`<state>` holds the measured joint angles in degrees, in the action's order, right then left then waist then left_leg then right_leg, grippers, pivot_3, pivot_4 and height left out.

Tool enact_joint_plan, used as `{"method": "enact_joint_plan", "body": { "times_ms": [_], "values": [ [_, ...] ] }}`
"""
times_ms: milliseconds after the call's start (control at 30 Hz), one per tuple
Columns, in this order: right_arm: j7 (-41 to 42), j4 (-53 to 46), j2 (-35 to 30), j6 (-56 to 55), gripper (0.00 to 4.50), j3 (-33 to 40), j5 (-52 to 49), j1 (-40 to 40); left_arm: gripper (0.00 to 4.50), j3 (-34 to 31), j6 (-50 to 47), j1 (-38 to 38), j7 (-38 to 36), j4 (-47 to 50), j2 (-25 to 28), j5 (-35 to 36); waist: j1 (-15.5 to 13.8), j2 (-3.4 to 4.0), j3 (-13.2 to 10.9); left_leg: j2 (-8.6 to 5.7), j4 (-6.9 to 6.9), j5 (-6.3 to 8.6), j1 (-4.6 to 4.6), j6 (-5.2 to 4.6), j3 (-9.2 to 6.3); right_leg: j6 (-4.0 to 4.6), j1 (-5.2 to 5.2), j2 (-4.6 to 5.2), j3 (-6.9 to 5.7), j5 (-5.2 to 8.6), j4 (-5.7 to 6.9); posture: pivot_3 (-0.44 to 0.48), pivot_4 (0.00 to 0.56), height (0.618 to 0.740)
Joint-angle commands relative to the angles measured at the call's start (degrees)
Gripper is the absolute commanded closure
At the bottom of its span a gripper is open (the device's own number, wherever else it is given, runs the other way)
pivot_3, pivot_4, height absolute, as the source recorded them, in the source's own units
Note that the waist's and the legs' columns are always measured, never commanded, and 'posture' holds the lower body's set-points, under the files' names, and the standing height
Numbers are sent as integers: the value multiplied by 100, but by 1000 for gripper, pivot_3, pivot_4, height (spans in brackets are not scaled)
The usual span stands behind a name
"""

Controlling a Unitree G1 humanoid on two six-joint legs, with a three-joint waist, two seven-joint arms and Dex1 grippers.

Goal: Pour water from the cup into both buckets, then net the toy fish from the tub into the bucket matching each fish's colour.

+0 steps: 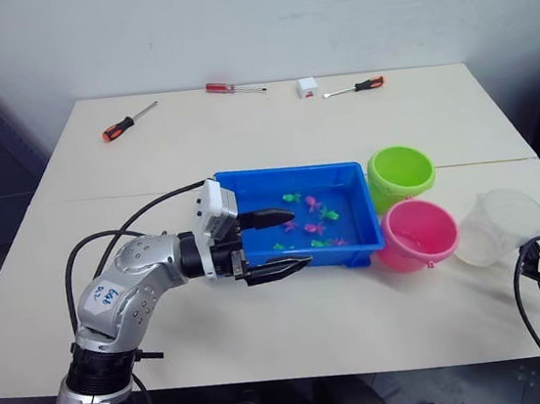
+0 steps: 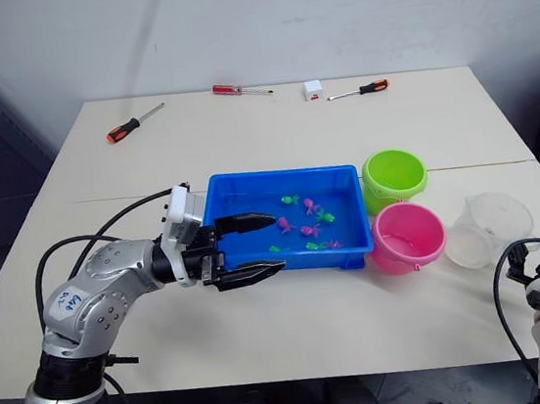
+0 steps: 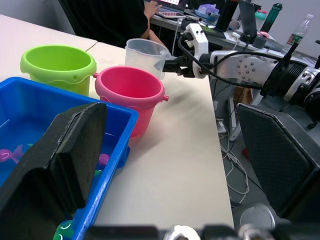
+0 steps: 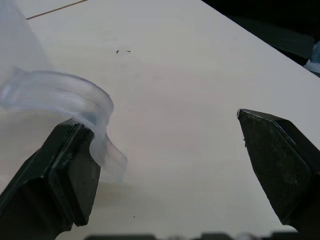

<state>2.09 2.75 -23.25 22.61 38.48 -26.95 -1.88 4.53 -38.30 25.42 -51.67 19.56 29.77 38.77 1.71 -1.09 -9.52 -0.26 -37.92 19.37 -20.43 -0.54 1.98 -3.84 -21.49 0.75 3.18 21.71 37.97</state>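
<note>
The left tool (image 1: pixel 280 243) hangs wide and empty at the near-left corner of the blue tub (image 1: pixel 248 180), one finger over the water, the other outside the near wall above the surface (image 1: pixel 266 331). Just ahead of its tips, green and pink toy fish (image 1: pixel 314 224) float in the tub. Past the tub's far end from this tool stand the lime green bucket (image 1: pixel 400 172) and the pink bucket (image 1: pixel 416 233), touching each other; the head views show water in the pink one. Beyond them sits the clear cup (image 1: pixel 498 225). The left wrist view adds a person's hand (image 3: pixel 150 9) at a desk behind the cup. The right tool (image 4: pixel 165 165) is spread wide, one finger (image 4: pixel 70 170) against the cup's handle (image 4: pixel 75 107). Three screwdrivers (image 1: pixel 128 122) and a small white box (image 1: pixel 307 86) lie along the far edge.
</note>
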Motion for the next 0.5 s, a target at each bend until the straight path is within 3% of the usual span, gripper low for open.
{"method": "enact_joint_plan", "body": {
  "times_ms": [33,100,167,200,233,400,433,500],
  "values": [
    [292,708,-184,-555,243,35,55,501,6,-106,85,22,88,225,10,-8,0,1,0,0,0,0,0,0,0,0,0,0,0,0,0,0,150,740],
    [336,826,-179,-623,1003,54,19,582,0,-128,89,19,103,228,26,-8,1,1,0,0,0,0,0,-1,1,0,0,0,0,0,-1,0,150,740],
    [452,916,-148,-652,1211,99,-101,646,0,-162,69,-4,129,251,35,19,2,1,0,0,0,0,-1,-1,2,0,0,0,1,0,0,0,150,740],
    [531,959,-126,-680,1857,131,-169,678,0,-179,61,-16,141,260,40,32,11,2,0,0,-1,0,0,-2,3,-1,0,0,1,0,0,0,150,740],
    [604,997,-107,-719,2100,160,-223,707,0,-194,55,-22,148,263,46,42,22,2,-1,0,-1,0,0,-2,4,-1,0,0,2,0,1,0,150,740],
    [843,1001,-37,-938,4251,275,-451,768,0,-259,29,21,125,215,88,80,7,8,-2,0,0,-1,0,-1,3,-1,0,-2,3,-1,0,0,150,740],
    [887,949,-34,-1002,4471,304,-512,770,0,-281,-4,51,108,209,88,122,7,10,-4,0,0,-1,0,-1,2,-1,0,-2,2,-1,0,0,150,740],
    [934,697,-63,-1165,4471,346,-567,742,0,-333,-109,150,66,192,62,274,6,13,-6,0,0,-1,-1,-2,3,-1,0,-1,3,-1,-1,0,150,740]
  ]
}}
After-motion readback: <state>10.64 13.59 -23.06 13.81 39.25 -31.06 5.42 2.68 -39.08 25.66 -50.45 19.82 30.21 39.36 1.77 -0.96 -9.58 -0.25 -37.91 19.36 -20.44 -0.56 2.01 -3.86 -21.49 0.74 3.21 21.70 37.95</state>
